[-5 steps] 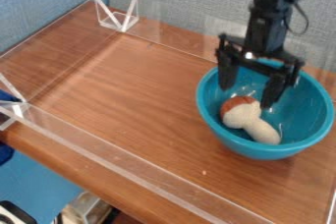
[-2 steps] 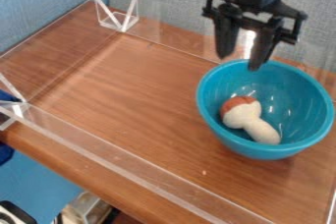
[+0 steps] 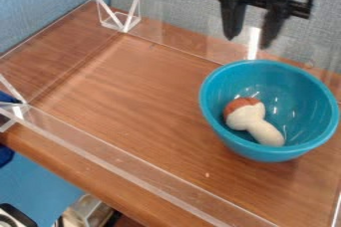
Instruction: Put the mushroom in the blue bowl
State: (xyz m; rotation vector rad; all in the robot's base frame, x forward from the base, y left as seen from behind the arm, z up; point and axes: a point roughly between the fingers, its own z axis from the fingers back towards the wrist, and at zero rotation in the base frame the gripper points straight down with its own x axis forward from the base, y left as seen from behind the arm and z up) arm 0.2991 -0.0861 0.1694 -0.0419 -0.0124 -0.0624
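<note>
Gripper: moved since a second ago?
Yes. The gripper has risen: it was down inside the blue bowl over the mushroom, and now hangs clear above the bowl's far rim, jaws open and empty.

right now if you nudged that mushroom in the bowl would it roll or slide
The small orange-capped, cream-stemmed toy mushroom lies on its side, so its rounded stem would probably roll. The glossy teal-blue bowl looks slick and curved, likely sliding it back to the bottom.
</note>
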